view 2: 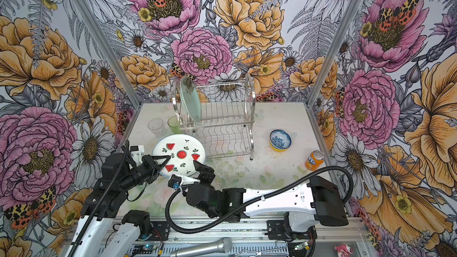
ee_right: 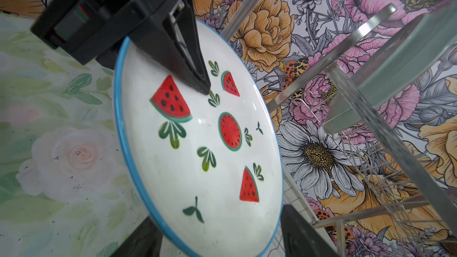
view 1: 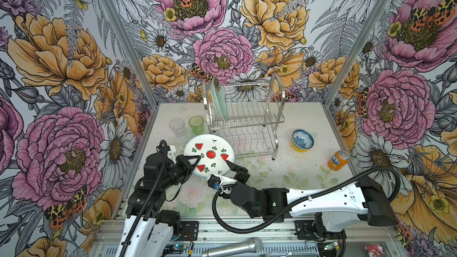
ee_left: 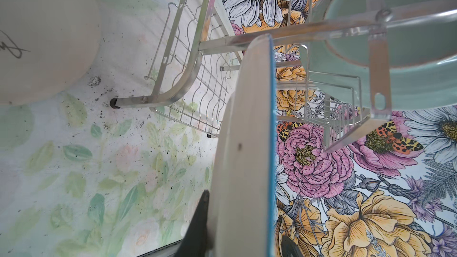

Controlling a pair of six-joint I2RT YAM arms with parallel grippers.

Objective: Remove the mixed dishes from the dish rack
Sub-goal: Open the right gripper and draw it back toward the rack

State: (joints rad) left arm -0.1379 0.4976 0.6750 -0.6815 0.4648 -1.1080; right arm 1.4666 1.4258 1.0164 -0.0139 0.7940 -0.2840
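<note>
The watermelon plate [view 1: 210, 147] is held tilted above the table [view 1: 272, 169], just in front of the dish rack [view 1: 247, 122], its rim pinched by the left fingers [ee_right: 178, 67]. The right fingers [ee_right: 304, 233] are spread wide astride its opposite rim. A pale green plate [view 1: 218, 100] is stood upright in the upper shelf.

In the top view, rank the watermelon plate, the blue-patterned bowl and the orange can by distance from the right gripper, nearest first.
1. watermelon plate: its rim sits between the right gripper's open jaws.
2. blue-patterned bowl: farther right, beside the dish rack.
3. orange can: farthest, at the far right.
</note>
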